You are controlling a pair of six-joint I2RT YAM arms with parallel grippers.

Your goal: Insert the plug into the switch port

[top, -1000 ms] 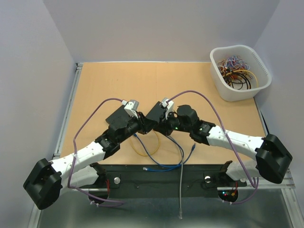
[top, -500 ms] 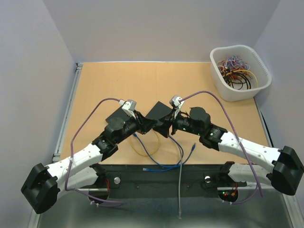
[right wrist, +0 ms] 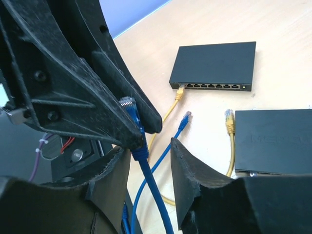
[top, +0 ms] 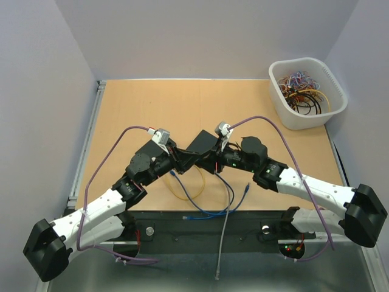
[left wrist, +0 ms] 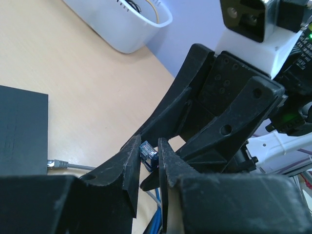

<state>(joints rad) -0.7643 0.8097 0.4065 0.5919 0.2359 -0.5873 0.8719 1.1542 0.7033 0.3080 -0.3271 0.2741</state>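
A blue cable's plug sits pinched between the fingers of my left gripper, which is shut on it. In the right wrist view the same plug sticks up from the left gripper's fingertips, and its blue cable hangs down through my right gripper, whose jaws stand apart and do not squeeze it. Both grippers meet over the table's middle, the left beside the right. A black switch shows its port row, with a yellow plug in the leftmost port.
A second black switch lies at the right with a yellow plug at its edge. A loose blue plug lies on the table. A grey cable trails off the front edge. A white bin of cables stands at the back right.
Both arms have shifted while the grippers stayed together at the middle. The right gripper has risen slightly. The grey cable's tail has swung left.
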